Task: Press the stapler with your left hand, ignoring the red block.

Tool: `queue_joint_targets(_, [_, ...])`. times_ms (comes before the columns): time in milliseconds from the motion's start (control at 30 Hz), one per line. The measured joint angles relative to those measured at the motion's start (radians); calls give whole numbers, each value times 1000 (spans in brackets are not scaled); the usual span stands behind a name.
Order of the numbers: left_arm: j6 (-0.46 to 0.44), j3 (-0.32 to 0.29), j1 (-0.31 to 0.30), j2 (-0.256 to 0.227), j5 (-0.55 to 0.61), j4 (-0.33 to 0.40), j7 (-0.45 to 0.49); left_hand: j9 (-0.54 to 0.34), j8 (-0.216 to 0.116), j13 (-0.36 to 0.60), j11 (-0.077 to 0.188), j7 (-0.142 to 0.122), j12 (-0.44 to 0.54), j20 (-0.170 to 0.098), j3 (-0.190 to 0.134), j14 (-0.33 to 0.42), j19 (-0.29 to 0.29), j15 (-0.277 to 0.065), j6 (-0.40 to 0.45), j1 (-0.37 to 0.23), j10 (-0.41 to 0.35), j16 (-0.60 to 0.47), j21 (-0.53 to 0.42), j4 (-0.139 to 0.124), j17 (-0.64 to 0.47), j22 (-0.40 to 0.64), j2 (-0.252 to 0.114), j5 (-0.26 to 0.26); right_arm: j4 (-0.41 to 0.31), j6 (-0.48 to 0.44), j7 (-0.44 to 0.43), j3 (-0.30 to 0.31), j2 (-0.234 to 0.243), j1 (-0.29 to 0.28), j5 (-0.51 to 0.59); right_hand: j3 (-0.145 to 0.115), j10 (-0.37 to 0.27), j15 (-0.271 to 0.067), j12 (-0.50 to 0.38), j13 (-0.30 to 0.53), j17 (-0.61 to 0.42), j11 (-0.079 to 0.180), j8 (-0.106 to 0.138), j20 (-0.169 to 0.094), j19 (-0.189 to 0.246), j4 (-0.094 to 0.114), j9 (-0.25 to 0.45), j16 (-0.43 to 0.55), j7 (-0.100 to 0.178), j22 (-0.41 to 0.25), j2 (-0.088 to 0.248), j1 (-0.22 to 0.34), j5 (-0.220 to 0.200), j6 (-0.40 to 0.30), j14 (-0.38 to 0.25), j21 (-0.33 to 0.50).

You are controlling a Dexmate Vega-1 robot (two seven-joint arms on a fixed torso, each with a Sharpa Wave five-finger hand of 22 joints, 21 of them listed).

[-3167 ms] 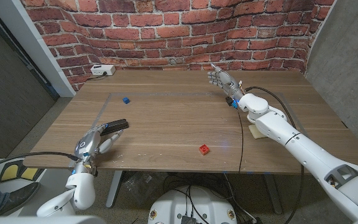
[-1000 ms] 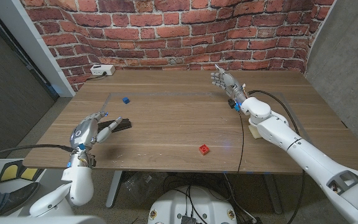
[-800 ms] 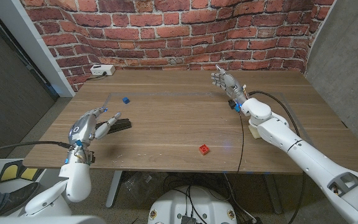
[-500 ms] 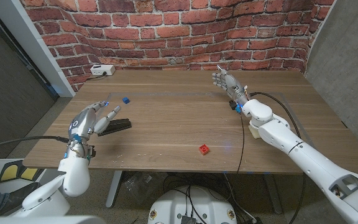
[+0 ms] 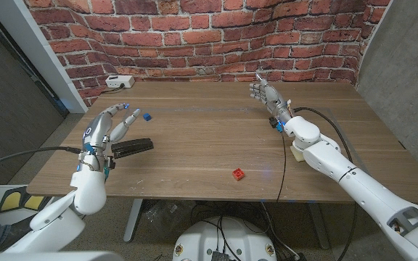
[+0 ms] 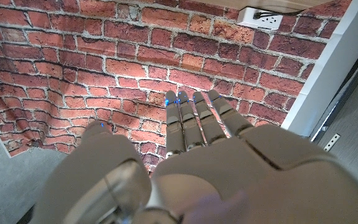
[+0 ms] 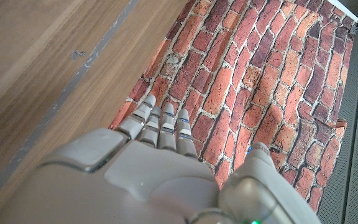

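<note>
Head view: the black stapler point(image 5: 133, 147) lies on the wooden table point(image 5: 209, 145) near its left edge, long side running roughly left to right. The left hand point(image 5: 107, 127) is raised above and just behind the stapler's left end, not touching it. Its fingers point(image 5: 125, 119) are stretched out and slightly spread, pointing toward the far side of the table; it holds nothing.

A small blue block point(image 5: 146, 115) sits on the table just past the left hand's fingertips. The red block point(image 5: 238, 174) lies near the front edge, right of the middle, well apart from the stapler and from both hands.

The right hand point(image 5: 267, 96) is up over the far right part of the table, fingers extended and apart, empty. A black cable point(image 5: 282, 163) runs along the right arm and down over the table's front edge.

A white power strip point(image 5: 120, 82) rests at the far left corner against the brick wall point(image 5: 209, 36).

Left wrist view: the palm side of the left hand point(image 6: 197, 168), fingers straight and side by side, with brick wall beyond them and the power strip point(image 6: 258, 17) at the frame edge.

Right wrist view: the right hand point(image 7: 142, 168), fingers straight, thumb held apart, over the tabletop point(image 7: 42, 74) with the brick wall behind.
</note>
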State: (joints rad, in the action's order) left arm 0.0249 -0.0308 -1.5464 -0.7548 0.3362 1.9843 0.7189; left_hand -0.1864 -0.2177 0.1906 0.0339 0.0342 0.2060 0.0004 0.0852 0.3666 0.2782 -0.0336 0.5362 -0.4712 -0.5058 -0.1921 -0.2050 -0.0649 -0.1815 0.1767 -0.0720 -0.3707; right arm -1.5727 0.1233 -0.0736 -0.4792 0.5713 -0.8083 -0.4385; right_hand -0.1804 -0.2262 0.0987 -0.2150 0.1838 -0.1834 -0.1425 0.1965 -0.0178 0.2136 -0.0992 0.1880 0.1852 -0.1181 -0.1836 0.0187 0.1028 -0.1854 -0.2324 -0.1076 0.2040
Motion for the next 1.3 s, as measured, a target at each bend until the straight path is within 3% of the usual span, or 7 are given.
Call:
queue_joint_targets(500, [175,17,74,41,-184,-52,-128,0,22,0,-32,22,-9,20,8,-13,-12,20,-40,6,33,4,6,-8,0,0,-13,8,-23,13,-15,23,10,-35,0,9,0,0,0,0,0,0,0,4,4,-1,0,0,0,0,-10,-10,0,0,0,0])
queue_joint_targets(533, [188,43,139,66,-199,-94,-140,0,22,0,-32,18,-9,20,8,-13,-12,20,-44,6,33,4,6,-8,0,0,-13,8,-24,24,-23,24,10,-36,-2,9,0,0,0,0,0,0,0,7,7,-1,0,0,0,0,-10,-10,0,0,0,0])
queue_joint_targets(767, [236,102,240,88,-279,-169,-216,0,28,0,-43,26,-14,29,18,-22,-22,29,-65,15,44,4,6,-13,0,0,-3,15,-18,47,-25,30,6,-42,-3,14,-4,0,0,0,0,-4,0,7,7,3,0,0,0,0,-10,-10,0,0,0,0])
queue_joint_targets(967, [264,102,240,88,-356,-169,-290,0,30,0,-45,27,-17,36,22,-35,-29,34,-77,15,52,4,6,-14,0,0,-3,16,-4,47,-25,37,0,-44,-3,16,-7,0,0,0,0,-7,11,7,7,6,0,0,-4,0,-16,-16,0,-33,0,0])
queue_joint_targets(1000, [267,172,354,111,-366,-249,-299,0,30,0,-45,25,-18,36,24,-35,-29,34,-79,15,52,4,6,-16,0,0,-3,16,-4,76,-25,38,0,-44,-6,16,-7,0,0,0,0,-7,14,7,7,6,0,0,-5,0,-16,-16,0,-38,0,0])
queue_joint_targets(1167, [272,220,426,124,-419,-292,-351,0,30,0,-45,25,-17,36,26,-35,-29,34,-87,15,60,4,6,-18,0,3,-3,20,12,97,-21,49,-2,-46,-12,22,-7,2,0,0,0,-7,11,7,7,0,0,0,0,0,-16,-16,0,-34,-9,0])
queue_joint_targets(1300, [267,220,426,124,-462,-292,-383,0,30,0,-46,30,-17,41,29,-40,-34,39,-91,15,69,12,13,-21,0,3,-3,20,32,97,-21,56,-3,-47,-12,25,-7,2,0,0,0,-7,7,7,7,3,0,0,2,0,-16,-16,-7,-15,-9,0])
